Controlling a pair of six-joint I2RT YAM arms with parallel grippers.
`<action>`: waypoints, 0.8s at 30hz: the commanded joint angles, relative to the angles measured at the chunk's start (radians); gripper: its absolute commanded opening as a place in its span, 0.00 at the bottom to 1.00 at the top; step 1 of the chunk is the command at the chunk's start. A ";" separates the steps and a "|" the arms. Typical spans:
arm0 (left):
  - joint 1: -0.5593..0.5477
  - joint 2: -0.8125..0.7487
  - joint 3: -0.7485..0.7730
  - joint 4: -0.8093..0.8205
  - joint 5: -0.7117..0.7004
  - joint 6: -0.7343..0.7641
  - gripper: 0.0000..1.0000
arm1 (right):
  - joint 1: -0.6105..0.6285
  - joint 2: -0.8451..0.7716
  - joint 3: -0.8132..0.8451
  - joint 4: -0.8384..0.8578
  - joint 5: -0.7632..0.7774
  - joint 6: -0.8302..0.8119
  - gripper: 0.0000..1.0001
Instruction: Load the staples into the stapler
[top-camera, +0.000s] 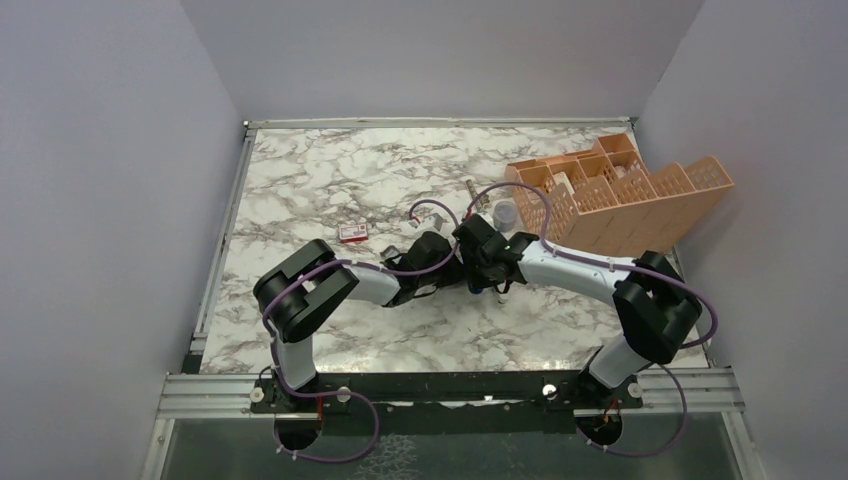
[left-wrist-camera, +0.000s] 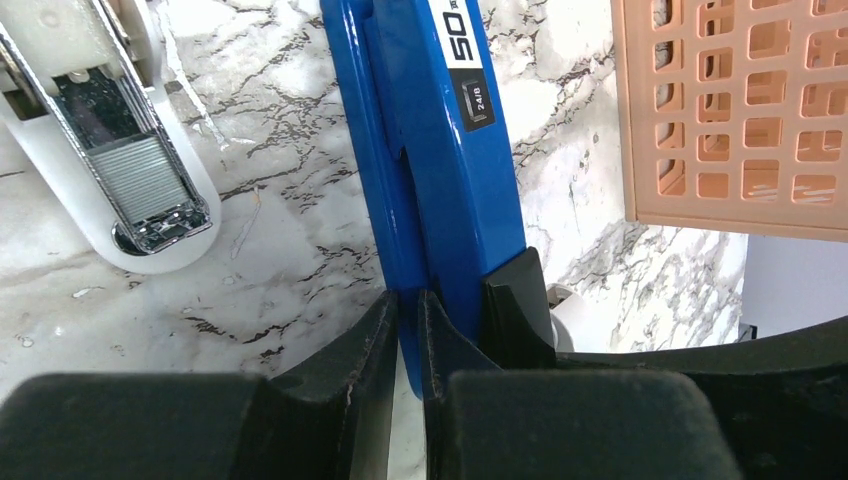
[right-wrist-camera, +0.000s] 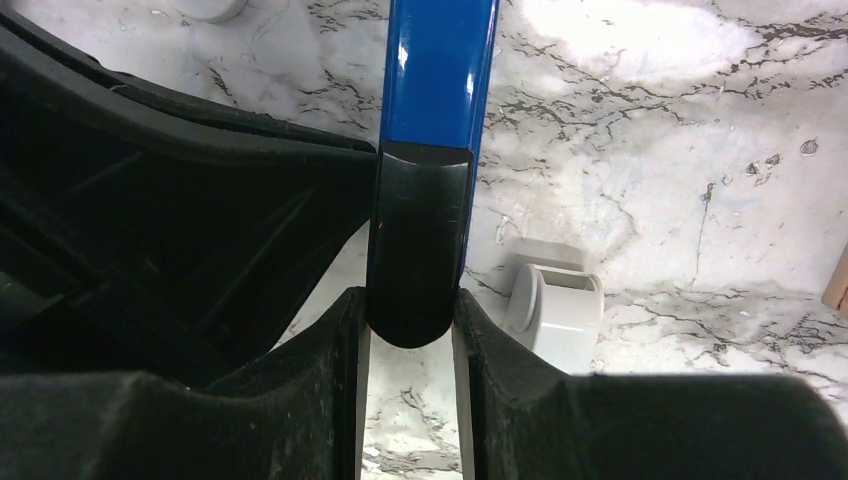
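Observation:
The blue stapler (left-wrist-camera: 440, 150) runs up the middle of the left wrist view. My left gripper (left-wrist-camera: 408, 300) is shut on a thin blue edge at its near end, beside a black part. In the right wrist view my right gripper (right-wrist-camera: 408, 300) is shut on the stapler's (right-wrist-camera: 437, 70) black rounded end. A silvery-grey strip of staples (left-wrist-camera: 145, 178) lies in a metal channel with a white rim, left of the blue bar. In the top view both grippers, left (top-camera: 440, 262) and right (top-camera: 478, 262), meet mid-table and hide the stapler. The red-and-white box (top-camera: 352, 232) lies to their left.
An orange lattice basket (top-camera: 625, 190) stands at the back right and shows close by in the left wrist view (left-wrist-camera: 740, 110). A small pale cup (top-camera: 506, 212) stands beside it. A small grey-white block (right-wrist-camera: 555, 315) lies right of the right gripper. Grey walls enclose the marble table (top-camera: 330, 170).

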 joint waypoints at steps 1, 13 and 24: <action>-0.007 0.006 -0.040 -0.070 -0.020 0.017 0.15 | 0.020 0.059 -0.020 0.075 -0.022 0.052 0.29; -0.006 -0.102 -0.060 -0.122 -0.065 0.042 0.21 | 0.020 -0.043 0.068 -0.004 0.099 0.071 0.52; 0.026 -0.331 -0.037 -0.429 -0.290 0.136 0.31 | 0.020 -0.125 0.161 0.090 0.081 -0.062 0.66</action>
